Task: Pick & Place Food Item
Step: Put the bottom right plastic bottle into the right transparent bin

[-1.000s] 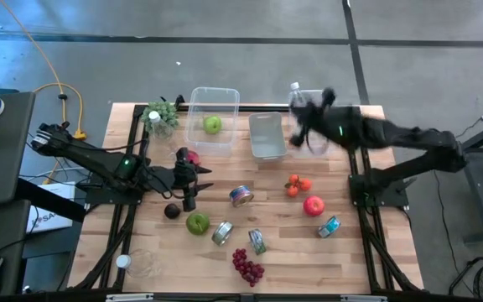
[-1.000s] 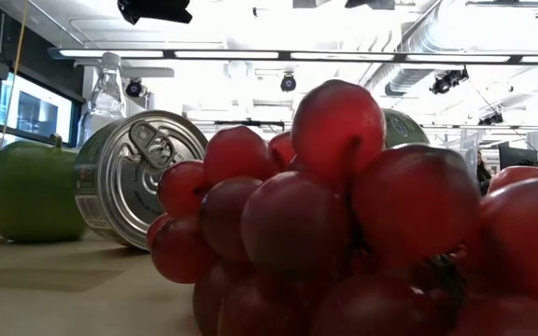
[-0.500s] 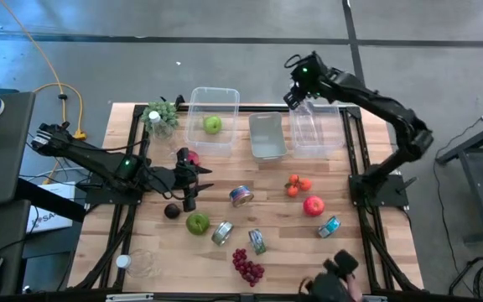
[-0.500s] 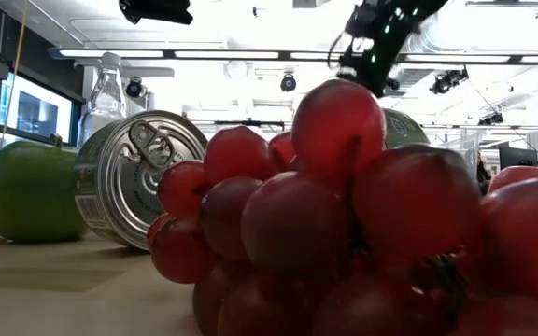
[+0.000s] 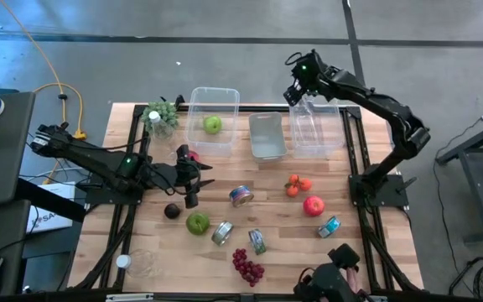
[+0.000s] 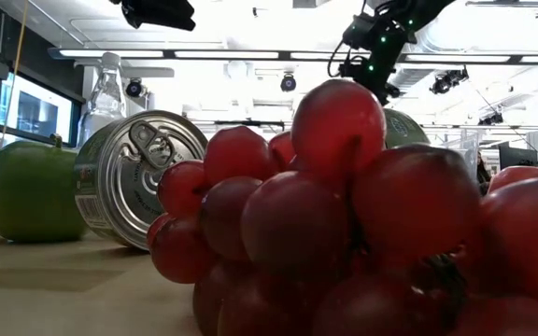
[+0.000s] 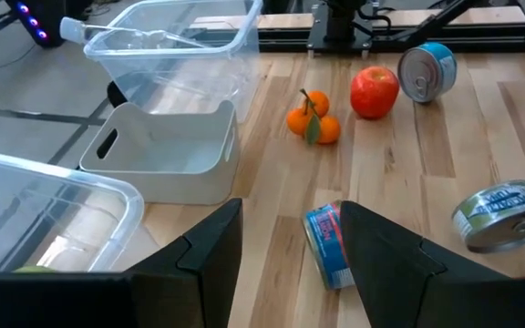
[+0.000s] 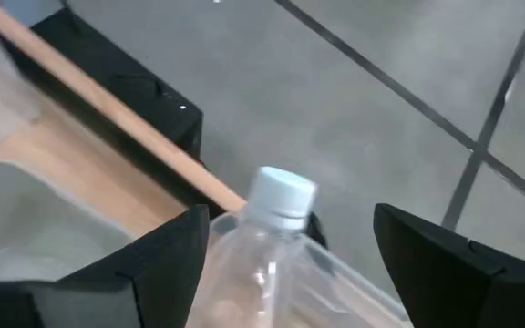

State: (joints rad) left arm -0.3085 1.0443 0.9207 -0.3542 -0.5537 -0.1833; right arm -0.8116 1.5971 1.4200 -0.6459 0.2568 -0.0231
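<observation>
My right gripper (image 8: 290, 260) hangs open over the far end of the clear tub (image 5: 317, 130) at the table's far right. A clear bottle with a white cap (image 8: 281, 196) lies slanted between the fingers; no touch shows. Its neck points over the tub's far rim. My left gripper (image 7: 290, 255) is open at mid-left, beside a red fruit (image 5: 194, 155), with nothing between its fingers. Loose food lies on the wood: a green apple (image 5: 197, 223), a red apple (image 5: 313, 205), oranges (image 5: 298, 184), red grapes (image 5: 247, 267) and a dark plum (image 5: 172, 210).
Another clear tub (image 5: 216, 105) holds a green apple (image 5: 212, 124); a white bin (image 5: 267, 136) stands between the tubs. Several cans (image 5: 241, 195) lie mid-table. Green grapes and a bottle (image 5: 158, 115) sit far left. A dark shape (image 5: 334, 281) shows at the near edge.
My right arm has swung from reaching across the right tub toward the table's far edge and has tipped downward, coming into the low view at the top. The bottle still lies in that tub. A dark shape has come up at the table's near edge.
</observation>
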